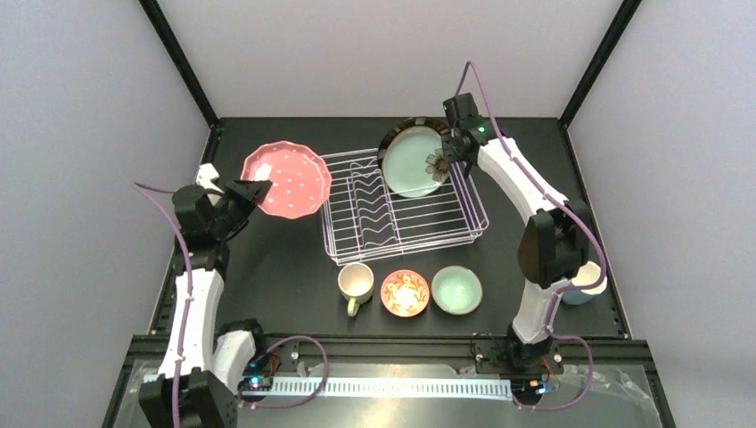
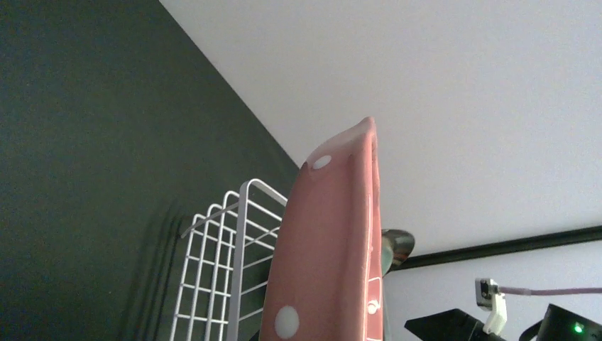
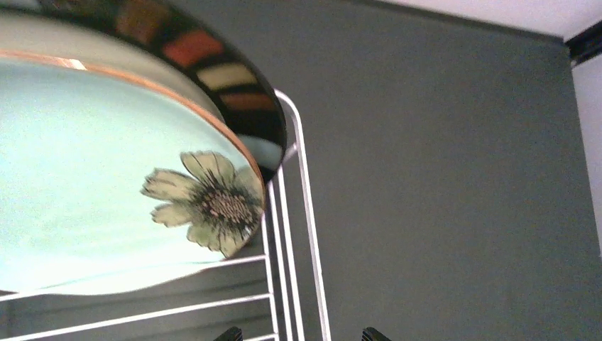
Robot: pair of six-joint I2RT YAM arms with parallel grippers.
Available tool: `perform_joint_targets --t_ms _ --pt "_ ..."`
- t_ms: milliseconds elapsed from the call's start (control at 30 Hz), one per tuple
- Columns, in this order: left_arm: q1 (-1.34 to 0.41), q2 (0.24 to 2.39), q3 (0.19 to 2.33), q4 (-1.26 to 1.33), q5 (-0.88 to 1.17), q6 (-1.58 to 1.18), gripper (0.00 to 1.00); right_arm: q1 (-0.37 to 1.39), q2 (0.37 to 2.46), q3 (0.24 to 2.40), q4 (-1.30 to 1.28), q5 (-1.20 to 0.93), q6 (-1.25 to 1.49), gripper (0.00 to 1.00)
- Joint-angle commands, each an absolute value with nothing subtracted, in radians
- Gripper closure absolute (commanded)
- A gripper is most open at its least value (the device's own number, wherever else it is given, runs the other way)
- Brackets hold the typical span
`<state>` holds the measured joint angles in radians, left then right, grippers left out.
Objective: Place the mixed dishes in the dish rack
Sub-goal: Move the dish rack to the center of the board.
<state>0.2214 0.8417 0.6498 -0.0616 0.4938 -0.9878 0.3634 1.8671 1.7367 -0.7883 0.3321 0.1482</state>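
On a dark table (image 1: 267,267) enclosed by pale walls (image 1: 80,107) and black frame posts (image 1: 178,58): dish loading, three views.

Top view: the left gripper (image 1: 254,192) clamps the rim of the pink dotted scalloped plate (image 1: 294,183), which is tilted at centre-left beside the dish rack (image 1: 406,234). The teal flower plate (image 1: 412,162) stands in the rack's upper-right corner before the cream plate with dark striped rim (image 1: 397,134), and the right gripper (image 1: 455,152) is beside it, jaws wide apart. The cream mug (image 1: 356,282), red-orange bowl (image 1: 405,292) and mint bowl (image 1: 456,290) line the lower centre; the blue mug (image 1: 584,283) sits at right. Left wrist view: the pink plate is edge-on, with rack wires at lower left. Right wrist view: the teal plate fills the upper left; the fingertips (image 3: 370,334) are parted at the bottom edge.
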Motion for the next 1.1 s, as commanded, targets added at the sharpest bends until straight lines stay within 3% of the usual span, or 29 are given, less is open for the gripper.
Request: perform_joint_targets --t_ms 0,367,767,867,1067 --pt "0.194 0.867 0.768 0.003 0.542 -0.924 0.99 0.338 1.855 1.665 -0.76 0.353 0.151 0.03" --pt "0.062 1.004 0.932 -0.123 0.495 -0.764 0.99 0.275 1.9 1.599 -0.72 0.266 0.129 0.04" --pt "0.002 1.103 1.04 -0.199 0.483 -0.668 0.99 0.267 2.006 1.632 -0.701 0.092 0.1 0.15" --pt "0.002 1.121 1.069 -0.225 0.486 -0.641 0.99 0.256 2.025 1.645 -0.697 0.067 0.101 0.23" --pt "0.002 1.173 1.146 -0.287 0.501 -0.572 0.99 0.246 2.074 1.694 -0.691 0.005 0.084 0.51"
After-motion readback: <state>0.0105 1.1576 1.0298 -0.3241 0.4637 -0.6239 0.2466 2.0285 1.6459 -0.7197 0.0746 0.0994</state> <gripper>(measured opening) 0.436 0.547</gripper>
